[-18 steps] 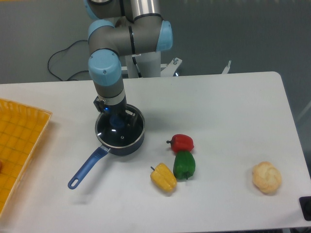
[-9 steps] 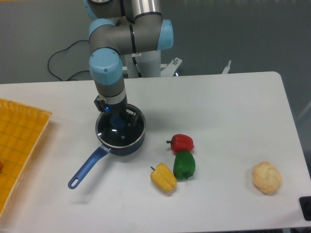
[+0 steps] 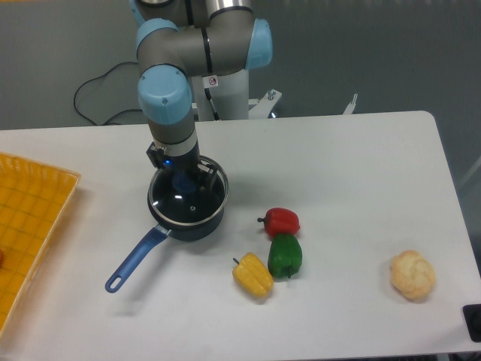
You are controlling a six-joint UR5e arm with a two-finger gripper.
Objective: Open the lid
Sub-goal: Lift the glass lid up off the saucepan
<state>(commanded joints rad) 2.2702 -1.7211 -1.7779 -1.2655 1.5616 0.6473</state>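
Compared with a second ago, my gripper [image 3: 183, 179] sits a touch higher in the picture, and the round clear glass lid with its thin metal rim and blue centre knob [image 3: 189, 197] has come up with it. Its rim now shows as a brighter ring, looking slightly raised and tipped above the dark blue long-handled saucepan [image 3: 169, 226] rather than sunk into it. I read that as the lift having begun: the lid appears to be breaking free of the pan, though it still hangs directly over the opening, so the task is started, not finished.

The blue knob lies right under the wrist, between the fingers as far as I can see, and since the lid rises with the arm I judge the fingers clamped on that knob. The fingertips themselves are partly hidden by the gripper body.

The pan stays put on the white table [image 3: 338, 165], its handle pointing toward the near left.
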